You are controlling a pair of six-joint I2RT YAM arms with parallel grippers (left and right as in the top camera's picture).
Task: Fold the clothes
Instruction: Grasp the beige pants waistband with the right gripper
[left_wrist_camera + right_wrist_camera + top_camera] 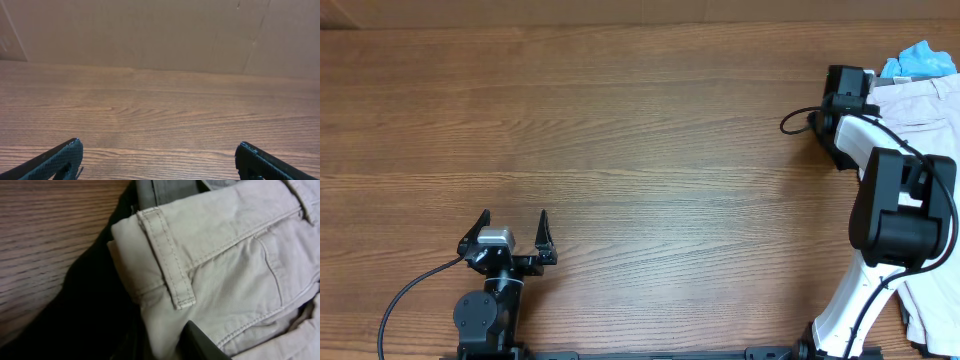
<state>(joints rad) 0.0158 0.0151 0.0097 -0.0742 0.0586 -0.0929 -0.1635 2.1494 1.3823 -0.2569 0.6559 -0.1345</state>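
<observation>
The clothes, cream-beige trousers [920, 105], lie on a pile at the table's far right edge. In the right wrist view their waistband corner with a belt loop [170, 265] fills the frame, stitched seams running to the right. My right gripper [842, 100] sits at the pile's left edge. One dark finger [202, 342] presses on the cream cloth, and the fabric's folded edge lies between it and the dark side to its left, where the other finger is lost in shadow. My left gripper [513, 228] rests near the front left, wide open over bare wood [160, 150].
A black garment [95, 305] lies under the cream trousers, and a grey one [165, 190] shows above them. A light blue cloth [920, 58] sits at the back right corner. The right arm's white links [880, 200] stretch along the table's right side.
</observation>
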